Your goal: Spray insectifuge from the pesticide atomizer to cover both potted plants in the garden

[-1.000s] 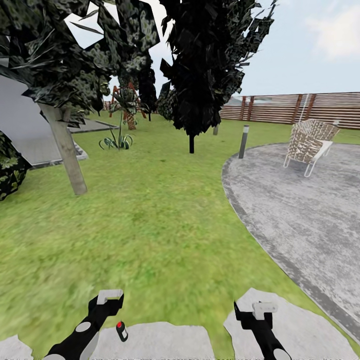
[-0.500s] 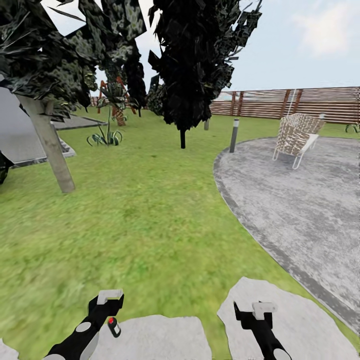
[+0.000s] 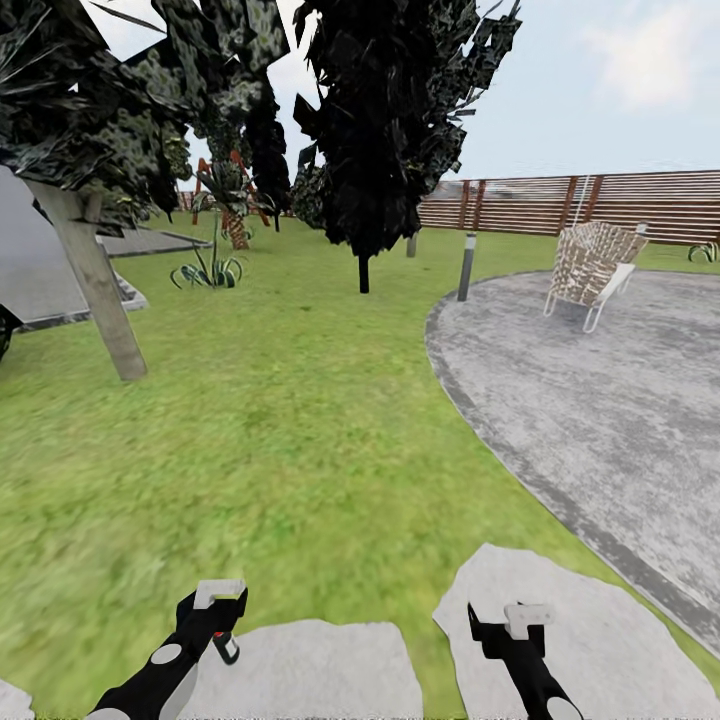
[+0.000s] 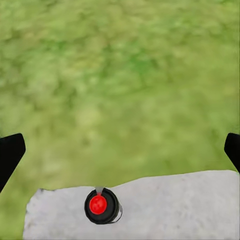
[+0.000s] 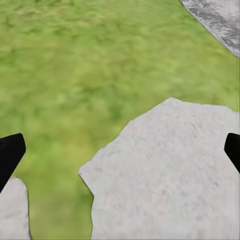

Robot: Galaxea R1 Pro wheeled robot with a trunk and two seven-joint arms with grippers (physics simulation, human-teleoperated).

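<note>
The pesticide atomizer (image 3: 227, 648) is a small black canister with a red top. It stands upright on a pale stepping stone (image 3: 320, 670) in the garden lawn, just beside my left gripper (image 3: 213, 612). In the left wrist view the atomizer (image 4: 102, 205) sits near the stone's edge, ahead of the open left gripper (image 4: 120, 152) and slightly off its centre line. My right gripper (image 3: 510, 628) hovers open over a second stepping stone (image 3: 580, 620), also seen in the right wrist view (image 5: 170, 175), with nothing between its fingers. The potted plants are out of view.
A curved grey paved patio (image 3: 600, 400) with a wicker chair (image 3: 590, 265) and a bollard lamp (image 3: 466, 266) lies to the right. Ahead stand a dark tree (image 3: 385, 120), a leaning trunk (image 3: 95, 290), a striped plant (image 3: 207, 272) and the slatted fence (image 3: 600, 205).
The whole picture has shifted left, so the camera has turned or moved. The atomizer now sits closer to my left gripper in the head view. Both grippers stay open.
</note>
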